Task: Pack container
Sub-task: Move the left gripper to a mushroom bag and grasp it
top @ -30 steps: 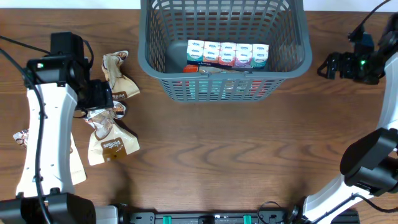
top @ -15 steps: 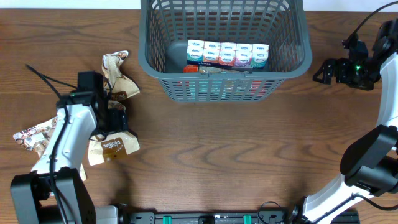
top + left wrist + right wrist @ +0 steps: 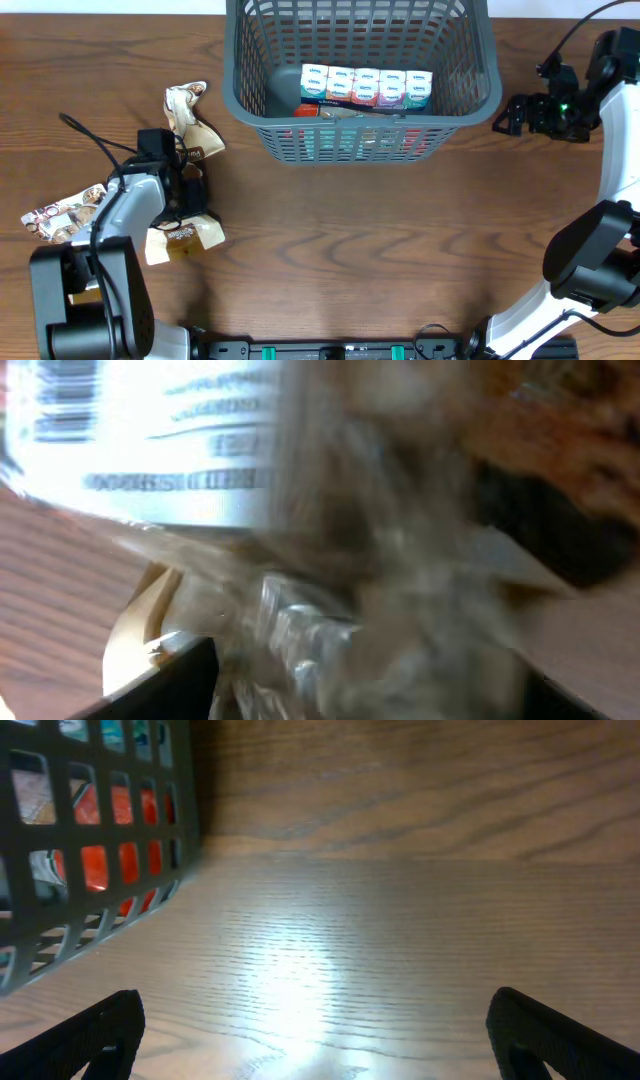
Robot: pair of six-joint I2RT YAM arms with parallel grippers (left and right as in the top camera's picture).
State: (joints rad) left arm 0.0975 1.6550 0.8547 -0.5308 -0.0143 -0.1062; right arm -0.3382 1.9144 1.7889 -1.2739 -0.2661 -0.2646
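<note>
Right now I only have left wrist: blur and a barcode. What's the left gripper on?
Observer: The left gripper is down among brown packets, left of the basket. I can't tell if it grips one.
Operator: Anything in the basket?
Observer: A row of small cartons lies along its near side.
Operator: Right arm?
Observer: The right gripper hovers just right of the basket, open and empty.
</note>
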